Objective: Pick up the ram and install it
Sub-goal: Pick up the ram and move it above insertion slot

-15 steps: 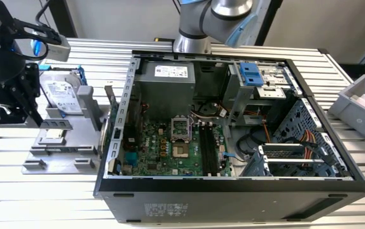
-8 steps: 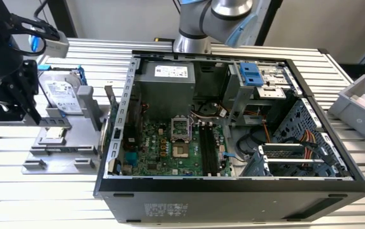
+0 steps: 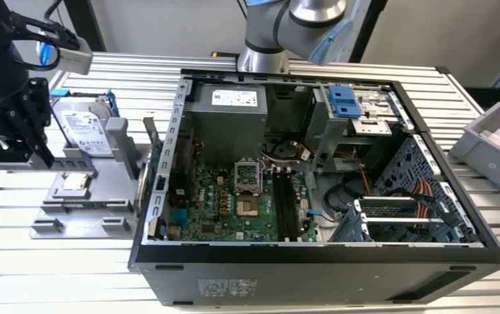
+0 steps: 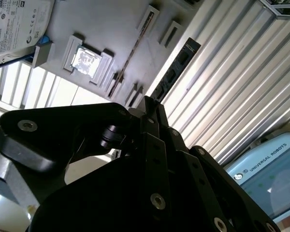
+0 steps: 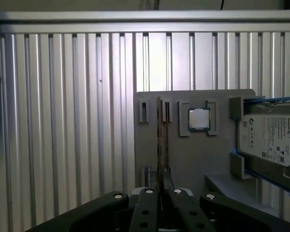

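Though I cannot tell if the gripper [image 5: 163,189] holds it, the ram [image 5: 159,140] runs twelve-to-six o'clock in the first wrist view.

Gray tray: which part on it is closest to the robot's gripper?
The ram, the thin stick standing on its edge, right in line with the gripper. The square silver chip and the big hard drive sit farther away on the tray.

Exterior view: bright, light from above; glare whitens ribbed silver metal counter [image 3: 58,275] at exterior view's left | open black computer case [image 3: 319,258] interior shadowed | second wrist view: black metal claw [image 4: 149,104] underexposed and soft, counter ribs blown out behind it | first wrist view: dimmer, grey cast; flat grey plastic tray [image 5: 193,159] sharp, claw blurred
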Controlling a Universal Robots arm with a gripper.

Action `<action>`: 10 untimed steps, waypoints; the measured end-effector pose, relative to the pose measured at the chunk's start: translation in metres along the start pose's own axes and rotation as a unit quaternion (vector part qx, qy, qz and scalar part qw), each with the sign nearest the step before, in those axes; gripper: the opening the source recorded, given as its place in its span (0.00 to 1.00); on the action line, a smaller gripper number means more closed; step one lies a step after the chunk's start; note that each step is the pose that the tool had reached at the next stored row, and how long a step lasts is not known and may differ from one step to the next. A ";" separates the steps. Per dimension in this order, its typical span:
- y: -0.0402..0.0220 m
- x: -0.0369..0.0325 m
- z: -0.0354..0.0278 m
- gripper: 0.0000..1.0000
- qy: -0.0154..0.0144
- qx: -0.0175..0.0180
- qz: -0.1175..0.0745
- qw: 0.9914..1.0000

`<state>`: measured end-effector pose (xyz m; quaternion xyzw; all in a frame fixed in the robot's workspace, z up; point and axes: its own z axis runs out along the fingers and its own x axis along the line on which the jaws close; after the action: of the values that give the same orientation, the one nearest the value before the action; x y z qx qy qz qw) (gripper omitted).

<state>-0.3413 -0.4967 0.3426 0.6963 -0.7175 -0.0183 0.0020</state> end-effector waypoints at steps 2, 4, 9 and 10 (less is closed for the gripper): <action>0.0000 0.0000 -0.0014 0.00 0.000 0.000 0.000 1.000; 0.0001 -0.0001 -0.0028 0.00 0.000 0.000 0.000 1.000; 0.0002 -0.0002 -0.0067 0.00 0.000 0.000 0.000 1.000; 0.0002 -0.0002 -0.0075 0.00 0.000 0.000 0.000 1.000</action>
<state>-0.3412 -0.4967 0.3502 0.6964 -0.7175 -0.0183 0.0020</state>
